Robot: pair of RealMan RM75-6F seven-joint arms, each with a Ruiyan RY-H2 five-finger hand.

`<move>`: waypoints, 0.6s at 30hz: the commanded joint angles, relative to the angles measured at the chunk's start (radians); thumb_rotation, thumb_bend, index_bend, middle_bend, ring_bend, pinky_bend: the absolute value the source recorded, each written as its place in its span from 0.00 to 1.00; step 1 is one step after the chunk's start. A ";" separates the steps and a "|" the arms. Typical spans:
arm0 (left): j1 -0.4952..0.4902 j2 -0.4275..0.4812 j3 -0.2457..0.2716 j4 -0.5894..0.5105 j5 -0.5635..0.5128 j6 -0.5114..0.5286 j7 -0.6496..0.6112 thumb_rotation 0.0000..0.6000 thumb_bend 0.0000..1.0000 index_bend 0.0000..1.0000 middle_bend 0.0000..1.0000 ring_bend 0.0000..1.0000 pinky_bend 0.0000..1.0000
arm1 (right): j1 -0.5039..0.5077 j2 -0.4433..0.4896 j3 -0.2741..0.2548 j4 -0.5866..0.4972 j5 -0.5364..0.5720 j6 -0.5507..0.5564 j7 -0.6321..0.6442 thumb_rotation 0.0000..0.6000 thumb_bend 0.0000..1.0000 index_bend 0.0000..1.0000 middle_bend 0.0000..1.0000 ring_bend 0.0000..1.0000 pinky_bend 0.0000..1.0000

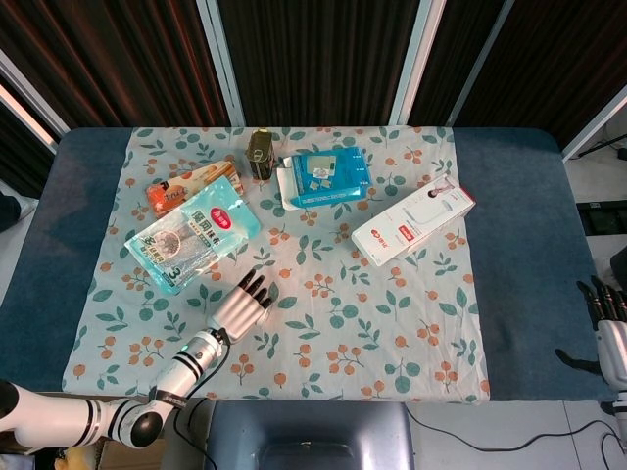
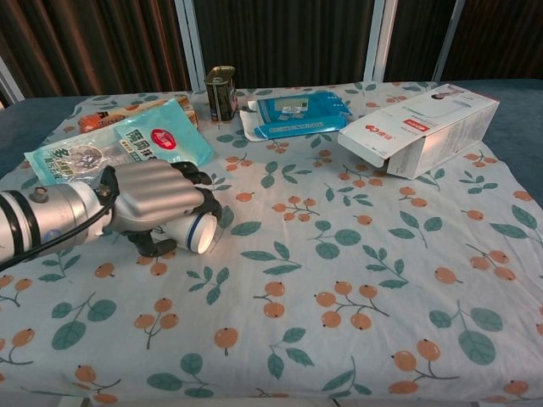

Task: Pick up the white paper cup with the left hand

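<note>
Floral cloth [image 2: 356, 280] printed with orange berries and green leaves covers the blue surface [image 1: 519, 245], with dark curtains behind. Nearest, at the left of the cloth, the left hand [image 2: 157, 203] lies over the white paper cup [image 2: 197, 231], which rests on its side with its blue-rimmed mouth facing the chest camera; the fingers [image 2: 197, 180] curl down across the top of the cup and the thumb sits below it, so the hand grips the cup while it lies on the cloth. In the head view the cup is hidden under the hand [image 1: 238, 305]. At the far right edge, off the cloth, the right hand [image 1: 609, 328] hangs beside the surface with its dark fingers pointing up, apart and holding nothing. Farther back lie a teal snack pouch [image 2: 119, 144] and an orange packet [image 1: 191, 184] at left, a white carton [image 2: 420, 131] at right, then a blue wipes pack [image 2: 293, 114] and a dark tin [image 2: 221, 93] at the rear.
</note>
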 commanded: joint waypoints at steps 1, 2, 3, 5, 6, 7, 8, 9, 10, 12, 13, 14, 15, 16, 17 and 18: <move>0.008 0.000 -0.001 0.001 0.026 0.010 -0.034 1.00 0.49 0.35 0.21 0.00 0.00 | 0.000 0.001 0.000 -0.002 0.001 -0.001 -0.001 1.00 0.11 0.00 0.00 0.00 0.00; 0.013 0.002 -0.005 -0.002 0.035 0.012 -0.055 1.00 0.49 0.36 0.22 0.00 0.00 | 0.000 0.002 0.000 -0.003 0.001 -0.002 -0.002 1.00 0.11 0.00 0.00 0.00 0.00; 0.018 0.004 -0.010 -0.007 0.045 0.013 -0.081 1.00 0.50 0.36 0.22 0.00 0.00 | 0.000 0.002 0.000 -0.003 0.001 -0.002 -0.002 1.00 0.11 0.00 0.00 0.00 0.00; 0.034 0.010 -0.028 -0.016 0.083 0.018 -0.167 1.00 0.50 0.36 0.25 0.00 0.00 | 0.001 0.004 0.000 -0.005 0.003 -0.004 -0.004 1.00 0.11 0.00 0.00 0.00 0.00; 0.043 0.014 -0.037 -0.019 0.104 0.019 -0.214 1.00 0.50 0.36 0.26 0.00 0.00 | 0.001 0.004 0.000 -0.006 0.003 -0.005 -0.004 1.00 0.11 0.00 0.00 0.00 0.00; 0.051 0.017 -0.043 -0.019 0.126 0.018 -0.257 1.00 0.50 0.36 0.28 0.00 0.00 | 0.001 0.005 0.000 -0.007 0.004 -0.005 -0.005 1.00 0.11 0.00 0.00 0.00 0.00; 0.068 0.021 -0.061 -0.024 0.157 0.020 -0.345 1.00 0.51 0.36 0.29 0.00 0.00 | 0.002 0.005 0.000 -0.008 0.004 -0.006 -0.006 1.00 0.11 0.00 0.00 0.00 0.00; 0.079 0.024 -0.070 -0.023 0.182 0.019 -0.412 1.00 0.50 0.36 0.30 0.00 0.00 | 0.002 0.005 0.000 -0.009 0.005 -0.007 -0.007 1.00 0.11 0.00 0.00 0.00 0.00; 0.095 0.027 -0.084 -0.020 0.214 0.017 -0.506 1.00 0.50 0.36 0.31 0.00 0.00 | 0.003 0.006 0.001 -0.009 0.006 -0.008 -0.008 1.00 0.11 0.00 0.00 0.00 0.00; 0.117 0.027 -0.102 -0.009 0.264 0.013 -0.656 1.00 0.49 0.36 0.31 0.00 0.00 | 0.005 0.005 0.000 -0.011 0.007 -0.011 -0.011 1.00 0.11 0.00 0.00 0.00 0.00; 0.132 0.024 -0.113 0.006 0.298 0.016 -0.755 1.00 0.48 0.36 0.31 0.00 0.00 | 0.005 0.005 0.000 -0.013 0.007 -0.012 -0.013 1.00 0.11 0.00 0.00 0.00 0.00; 0.143 0.018 -0.120 0.021 0.323 0.021 -0.824 1.00 0.47 0.35 0.30 0.00 0.00 | 0.006 0.004 0.000 -0.013 0.006 -0.014 -0.014 1.00 0.11 0.00 0.00 0.00 0.00; 0.154 0.010 -0.126 0.038 0.350 0.031 -0.892 1.00 0.47 0.35 0.30 0.00 0.00 | 0.007 0.004 -0.001 -0.014 0.006 -0.015 -0.015 1.00 0.11 0.00 0.00 0.00 0.00; 0.165 -0.001 -0.130 0.056 0.376 0.043 -0.962 1.00 0.47 0.35 0.29 0.00 0.00 | 0.008 0.003 -0.001 -0.015 0.007 -0.017 -0.017 1.00 0.11 0.00 0.00 0.00 0.00; 0.180 -0.018 -0.133 0.083 0.408 0.060 -1.054 1.00 0.46 0.34 0.29 0.00 0.00 | 0.009 0.003 -0.002 -0.017 0.007 -0.020 -0.020 1.00 0.11 0.00 0.00 0.00 0.00; 0.191 -0.032 -0.134 0.106 0.430 0.073 -1.121 1.00 0.46 0.34 0.29 0.00 0.00 | 0.009 0.003 -0.003 -0.018 0.008 -0.022 -0.023 1.00 0.11 0.00 0.00 0.00 0.00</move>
